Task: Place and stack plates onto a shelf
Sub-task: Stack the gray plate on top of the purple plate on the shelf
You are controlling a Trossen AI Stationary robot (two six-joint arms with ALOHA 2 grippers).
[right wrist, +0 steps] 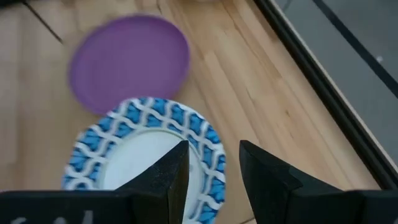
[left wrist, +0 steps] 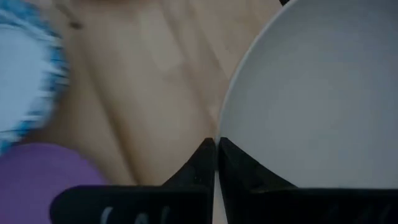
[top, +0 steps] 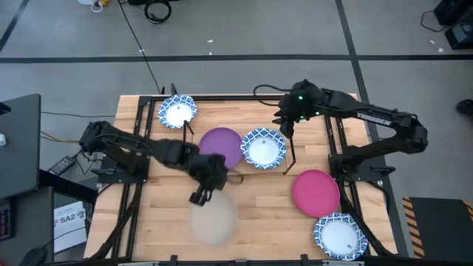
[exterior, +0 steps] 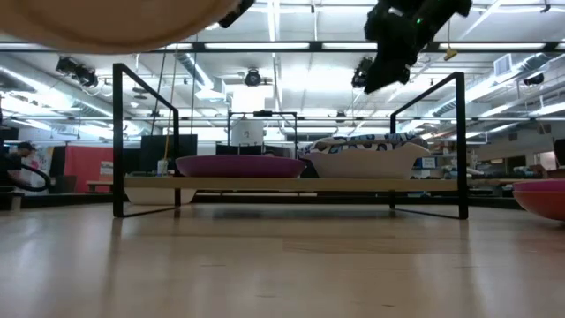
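Over the wooden surface [top: 251, 203], I am carrying a beige plate [top: 213, 218] clenched in my left claw [top: 203, 193], right claw [top: 284, 127] hanging released above the shelf [exterior: 291, 185], already bearing three plates, three more waiting.

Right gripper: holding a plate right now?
No. In the right wrist view the right gripper stands open and empty above the blue-and-white plate lying on the shelf.
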